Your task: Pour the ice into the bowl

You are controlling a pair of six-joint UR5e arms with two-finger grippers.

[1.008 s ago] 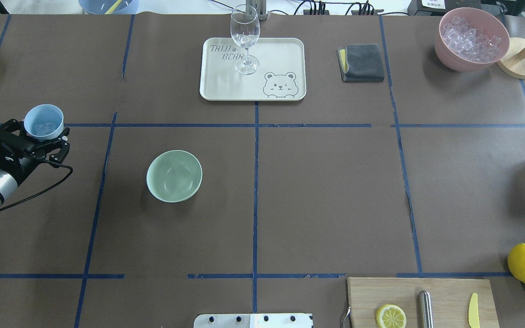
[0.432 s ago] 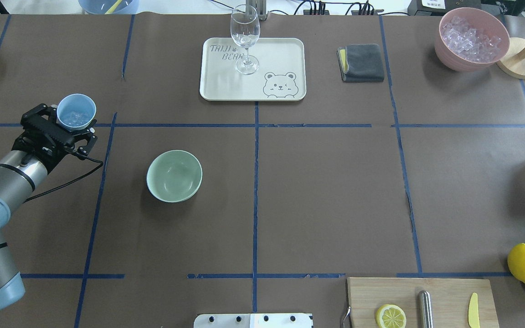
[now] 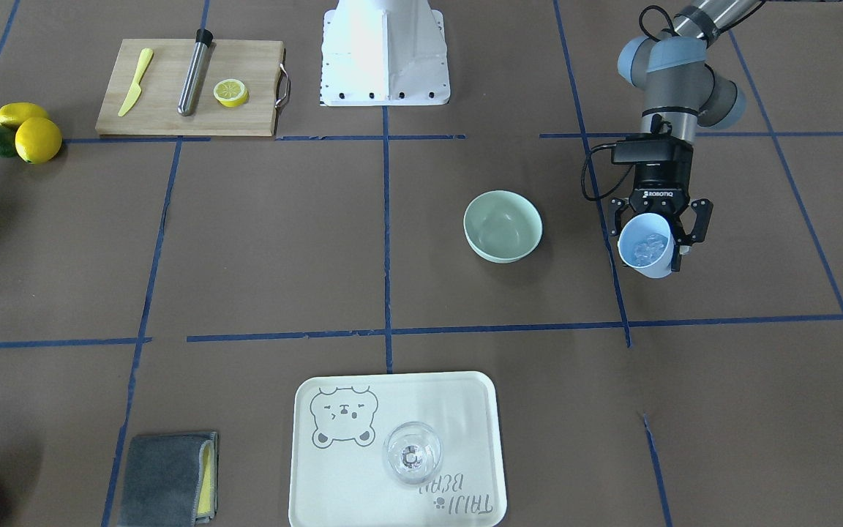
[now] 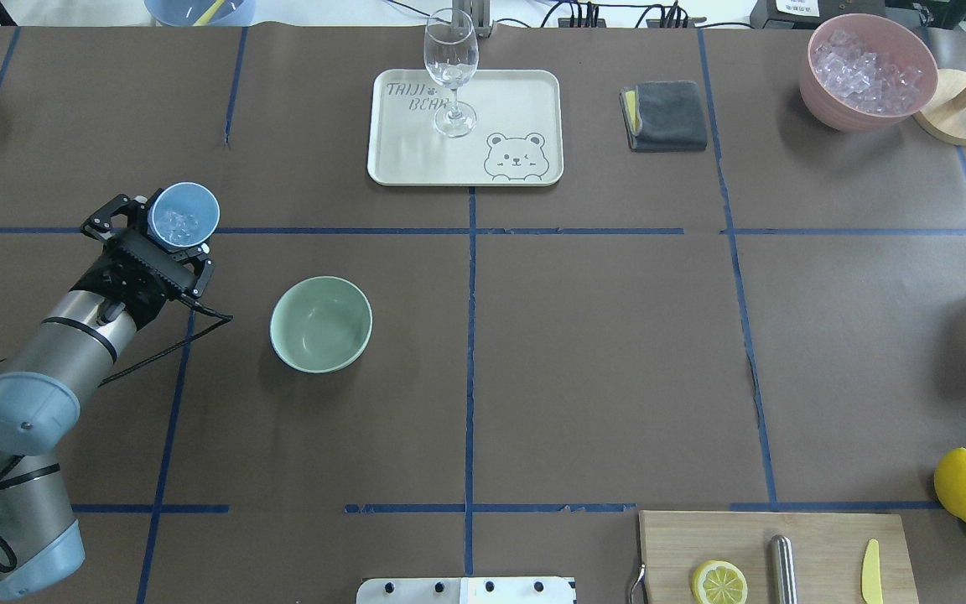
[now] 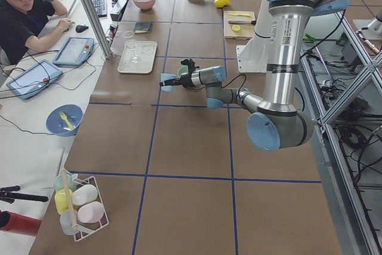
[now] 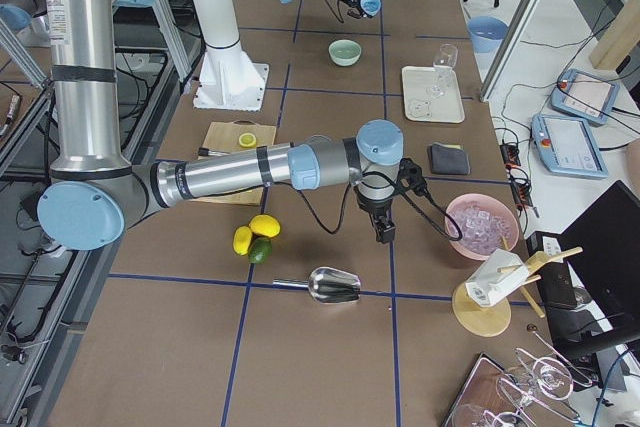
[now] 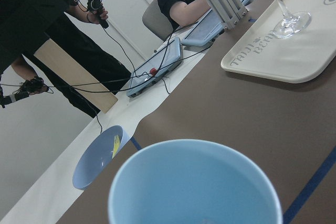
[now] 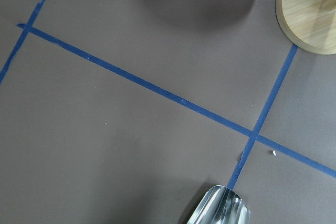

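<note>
My left gripper (image 4: 166,233) is shut on a light blue cup (image 4: 184,216) and holds it above the table, left of the bowl and a little farther back. The cup is tilted and small clear ice cubes (image 4: 177,222) lie inside it. The front view shows the same gripper (image 3: 657,234), cup (image 3: 646,252) and ice (image 3: 648,249). The cup's rim (image 7: 194,187) shows at the bottom of the left wrist view. The pale mint-green bowl (image 4: 321,324) stands empty on the table, as the front view (image 3: 503,225) also shows. My right gripper (image 6: 383,227) hangs over the far right of the table; it is open and empty.
A pink container of ice (image 4: 869,71) stands at the back right, and a metal scoop (image 8: 223,211) lies near my right gripper. A cream tray (image 4: 416,151) with a wine glass (image 4: 450,71) sits behind the bowl. There is a grey cloth (image 4: 665,115), and a cutting board (image 4: 818,554) with a lemon slice (image 4: 719,581).
My left arm has carried the cup to the right, closer to the bowl. The cup now tilts more. The bowl has not moved.
</note>
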